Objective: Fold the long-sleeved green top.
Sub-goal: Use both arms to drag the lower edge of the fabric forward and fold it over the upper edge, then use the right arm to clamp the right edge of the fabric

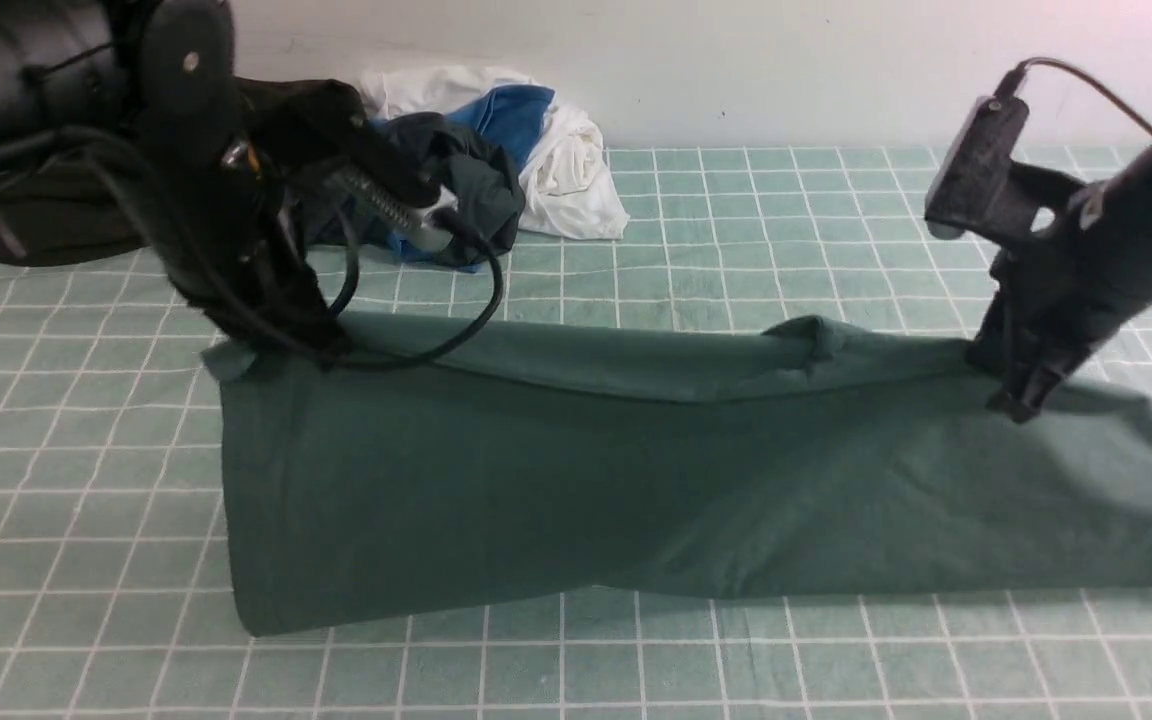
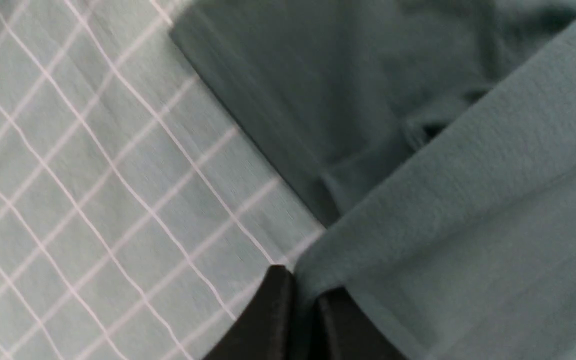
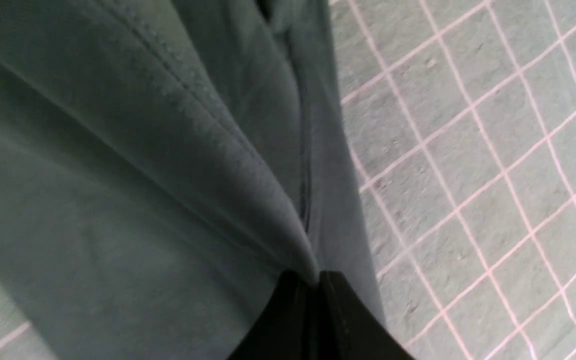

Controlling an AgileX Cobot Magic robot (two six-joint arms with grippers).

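The green long-sleeved top [image 1: 636, 470] lies stretched across the gridded mat, its far edge lifted into a ridge between my two arms. My left gripper [image 1: 276, 345] is shut on the top's far left corner; in the left wrist view [image 2: 303, 287] the cloth [image 2: 468, 200] runs in between the closed jaws. My right gripper [image 1: 1021, 400] is shut on the far right part of that edge; the right wrist view [image 3: 313, 280] shows a fold of the green cloth [image 3: 143, 175] pinched at the jaw tips. The sleeves and neckline are hidden in the folds.
A heap of other clothes lies at the back left: a dark grey garment with blue cloth [image 1: 466, 190], a white one [image 1: 566, 160], and a very dark garment [image 1: 46, 215] at the left edge. A pale wall [image 1: 736, 60] bounds the mat's far side.
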